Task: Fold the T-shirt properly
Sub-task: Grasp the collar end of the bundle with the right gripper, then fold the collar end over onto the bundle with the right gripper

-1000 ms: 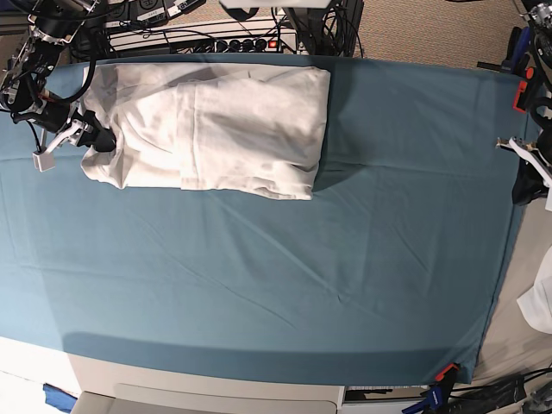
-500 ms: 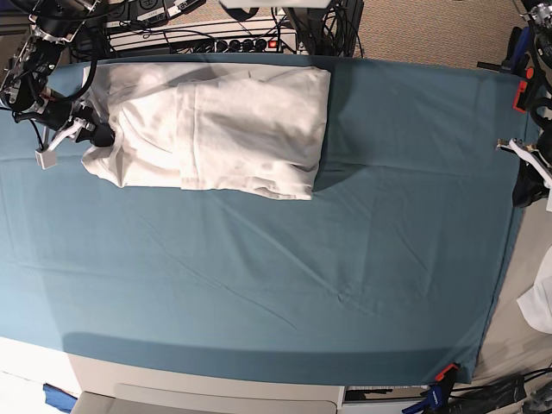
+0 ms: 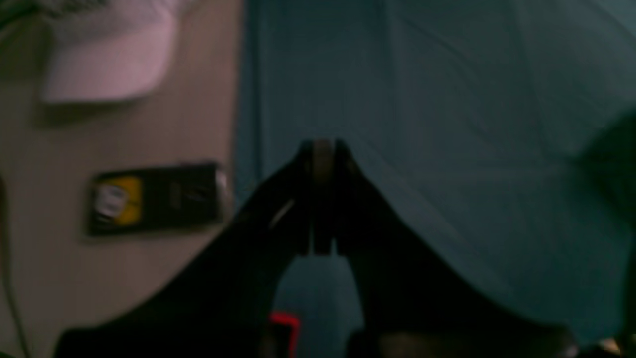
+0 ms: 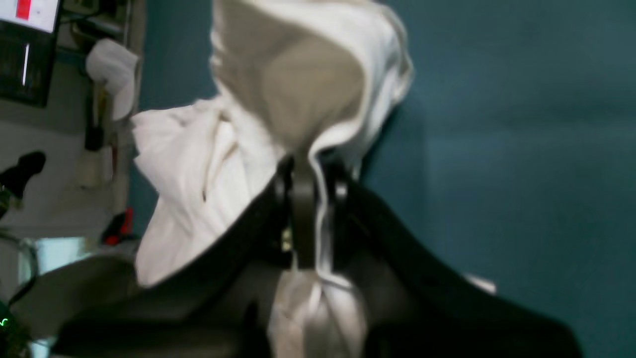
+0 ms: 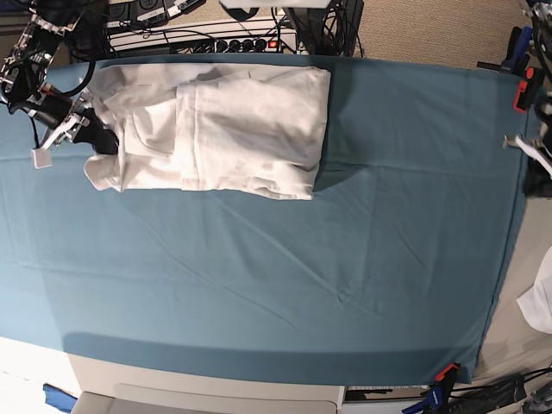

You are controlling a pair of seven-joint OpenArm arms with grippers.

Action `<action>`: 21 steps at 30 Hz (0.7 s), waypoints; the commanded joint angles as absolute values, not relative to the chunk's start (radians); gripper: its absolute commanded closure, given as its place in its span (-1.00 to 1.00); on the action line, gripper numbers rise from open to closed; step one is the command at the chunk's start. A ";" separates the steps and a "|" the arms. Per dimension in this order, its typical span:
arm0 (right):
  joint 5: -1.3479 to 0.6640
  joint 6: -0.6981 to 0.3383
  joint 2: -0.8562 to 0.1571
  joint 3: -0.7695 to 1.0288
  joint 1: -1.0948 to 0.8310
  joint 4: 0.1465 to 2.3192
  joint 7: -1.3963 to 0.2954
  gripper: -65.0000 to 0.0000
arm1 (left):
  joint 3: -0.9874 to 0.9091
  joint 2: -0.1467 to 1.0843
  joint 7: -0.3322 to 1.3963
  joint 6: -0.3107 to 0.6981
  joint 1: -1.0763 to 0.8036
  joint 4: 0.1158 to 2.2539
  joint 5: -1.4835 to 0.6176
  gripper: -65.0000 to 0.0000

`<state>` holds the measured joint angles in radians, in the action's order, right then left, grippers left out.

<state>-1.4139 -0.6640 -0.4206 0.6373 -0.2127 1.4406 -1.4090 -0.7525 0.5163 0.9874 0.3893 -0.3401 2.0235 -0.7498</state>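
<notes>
The white T-shirt (image 5: pixel 233 129) lies partly folded at the back left of the teal table cloth (image 5: pixel 302 276). At its left edge my right gripper (image 5: pixel 100 138) is shut on a bunch of the fabric. In the right wrist view the T-shirt (image 4: pixel 298 79) rises in a lifted fold from the right gripper (image 4: pixel 310 169), with white cloth pinched between the fingers. My left gripper (image 3: pixel 323 149) is shut with nothing in it, hovering over the teal cloth (image 3: pixel 472 124) near the table's right edge, far from the shirt.
A power strip and cables (image 5: pixel 233 41) run behind the table's far edge. Orange clamps (image 5: pixel 446 373) hold the cloth at the right corners. A small white fabric scrap (image 5: pixel 542 302) lies off the table's right side. A yellow-black label (image 3: pixel 154 199) sits on the beige surface.
My right gripper has shut on the shirt's left edge and drawn it up. The left arm has shifted slightly at the right edge.
</notes>
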 commanded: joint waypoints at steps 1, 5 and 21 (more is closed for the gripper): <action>-1.454 -0.676 -0.440 0.642 -0.222 1.503 -1.396 1.00 | -0.760 0.525 0.973 0.391 -0.352 2.039 -0.757 1.00; -1.393 -0.685 -0.389 0.642 -0.283 1.716 -1.396 1.00 | -0.760 0.470 0.973 0.421 -0.412 2.039 -0.783 1.00; -1.150 -0.685 -0.032 0.531 -0.355 2.155 -1.378 1.00 | -0.760 0.371 0.981 0.472 -0.466 2.039 -0.832 1.00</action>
